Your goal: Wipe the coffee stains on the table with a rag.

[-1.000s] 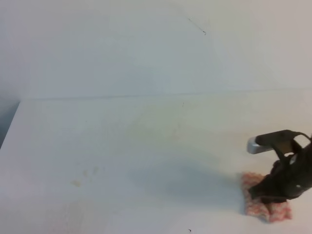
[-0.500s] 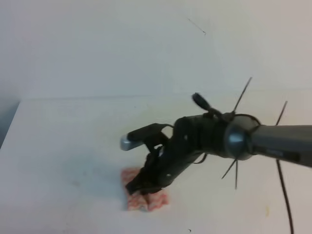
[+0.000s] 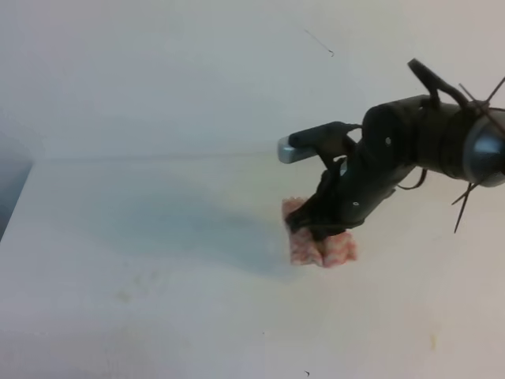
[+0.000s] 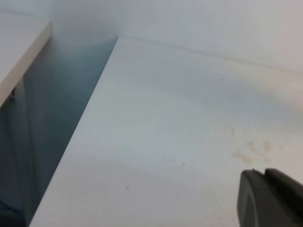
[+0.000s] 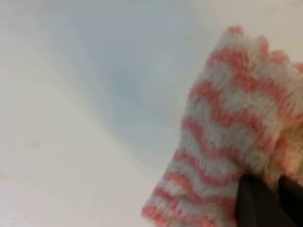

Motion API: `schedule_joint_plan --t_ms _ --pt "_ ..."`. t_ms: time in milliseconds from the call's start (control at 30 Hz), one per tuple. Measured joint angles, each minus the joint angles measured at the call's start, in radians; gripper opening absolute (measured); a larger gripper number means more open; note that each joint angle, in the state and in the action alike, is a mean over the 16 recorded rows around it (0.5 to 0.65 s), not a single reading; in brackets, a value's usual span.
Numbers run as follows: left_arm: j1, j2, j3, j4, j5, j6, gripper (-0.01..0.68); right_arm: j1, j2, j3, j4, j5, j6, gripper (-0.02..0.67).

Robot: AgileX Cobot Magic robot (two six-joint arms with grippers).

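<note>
The rag, pink-red and white zigzag, lies bunched on the white table right of centre, near the back edge. My right gripper is shut on the rag and presses it onto the tabletop. In the right wrist view the rag fills the right side, with the dark fingertips clamped on it. An amber coffee stain shows on the rag at the right edge of the right wrist view. My left gripper shows only as dark fingertips held together, empty, over the table's left part.
Faint yellowish smudges mark the table at the front left, and they also show in the left wrist view. A tiny yellow speck lies at the front right. The table's left edge drops into a dark gap. A pale wall stands behind.
My right gripper dragged the rag from the front right corner leftward to the front middle, then back and to the right toward the back edge. The left arm has not come into the high view.
</note>
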Motion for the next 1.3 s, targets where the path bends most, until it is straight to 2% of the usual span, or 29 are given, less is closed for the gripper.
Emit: schedule_joint_plan --t_ms 100,367,500,600,867,967,1133,1300 --pt "0.000 0.000 0.000 0.000 0.000 0.000 -0.001 -0.040 0.004 0.006 -0.013 0.023 0.022 0.071" --pt "0.000 0.000 0.000 0.000 0.000 0.001 -0.001 -0.087 0.021 0.020 -0.039 0.032 0.062 0.290" --pt "0.000 0.000 0.000 0.000 0.000 0.000 -0.001 -0.088 -0.021 0.020 -0.073 0.042 0.057 0.338" --pt "0.000 0.000 0.000 0.000 0.000 0.000 -0.001 -0.088 -0.089 0.020 -0.100 0.050 0.039 0.300" --pt "0.000 0.000 0.000 0.000 0.000 -0.001 -0.001 -0.088 -0.396 0.038 -0.159 0.066 -0.008 0.082" --pt "0.000 0.000 0.000 0.000 0.000 -0.002 -0.001 -0.088 -0.542 0.079 -0.167 0.056 -0.022 0.022" --pt "0.000 0.000 0.000 0.000 0.000 -0.002 -0.001 -0.088 -0.790 0.228 -0.176 0.000 -0.011 -0.001" --pt "0.000 0.000 0.000 0.000 0.000 -0.001 -0.001 -0.088 -1.051 0.468 -0.184 -0.093 0.013 -0.001"
